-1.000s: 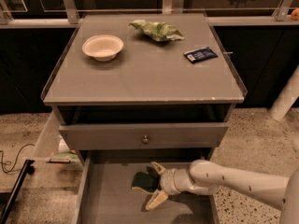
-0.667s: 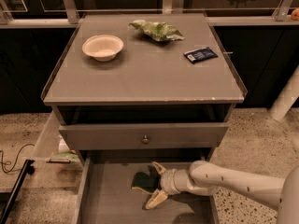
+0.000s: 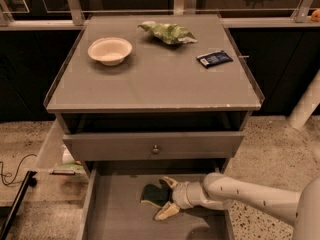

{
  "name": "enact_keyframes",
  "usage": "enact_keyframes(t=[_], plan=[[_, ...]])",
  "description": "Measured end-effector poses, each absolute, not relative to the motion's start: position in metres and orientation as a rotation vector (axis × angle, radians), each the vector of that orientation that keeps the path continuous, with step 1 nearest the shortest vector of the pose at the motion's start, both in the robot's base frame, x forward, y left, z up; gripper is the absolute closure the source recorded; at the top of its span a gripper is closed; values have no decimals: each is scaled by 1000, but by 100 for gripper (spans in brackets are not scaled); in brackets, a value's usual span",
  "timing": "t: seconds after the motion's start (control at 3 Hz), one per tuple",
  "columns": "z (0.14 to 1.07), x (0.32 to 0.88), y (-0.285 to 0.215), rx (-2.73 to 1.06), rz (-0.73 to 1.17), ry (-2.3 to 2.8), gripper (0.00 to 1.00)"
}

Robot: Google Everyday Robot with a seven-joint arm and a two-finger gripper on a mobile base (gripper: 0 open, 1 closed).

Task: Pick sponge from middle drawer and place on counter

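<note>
While the sponge (image 3: 151,195) sits dark face up on the middle drawer (image 3: 115,214) floor, approx centre, my gripper (image 3: 162,198) is at its 3 o'clock. Fingers (image 3: 168,183) are spread wide, straddling that edge, nothing clamped yet. Risks, imo: an off-centre close nips a corner & squirts it toward 9, or the lift clips the drawer front (image 3: 155,145) overhead. The counter (image 3: 160,84) at 12 holds a bowl (image 3: 109,50), wrapper (image 3: 167,32) & blue packet (image 3: 214,58); its print isn't legible.

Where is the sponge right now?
Low in the camera view, the sponge lies on the middle drawer floor, between the open fingers of the hand on its right.
</note>
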State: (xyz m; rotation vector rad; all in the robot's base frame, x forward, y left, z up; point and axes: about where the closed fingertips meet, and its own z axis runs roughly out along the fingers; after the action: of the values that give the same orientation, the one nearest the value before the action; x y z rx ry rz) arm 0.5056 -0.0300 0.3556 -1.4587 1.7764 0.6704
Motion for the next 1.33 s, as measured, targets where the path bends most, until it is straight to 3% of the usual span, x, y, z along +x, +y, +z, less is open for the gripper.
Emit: enact_keyframes(t=[1.0, 1.33], plan=[[356, 506, -30, -1459, 671, 1776, 85], [356, 505, -30, -1459, 671, 1776, 100]])
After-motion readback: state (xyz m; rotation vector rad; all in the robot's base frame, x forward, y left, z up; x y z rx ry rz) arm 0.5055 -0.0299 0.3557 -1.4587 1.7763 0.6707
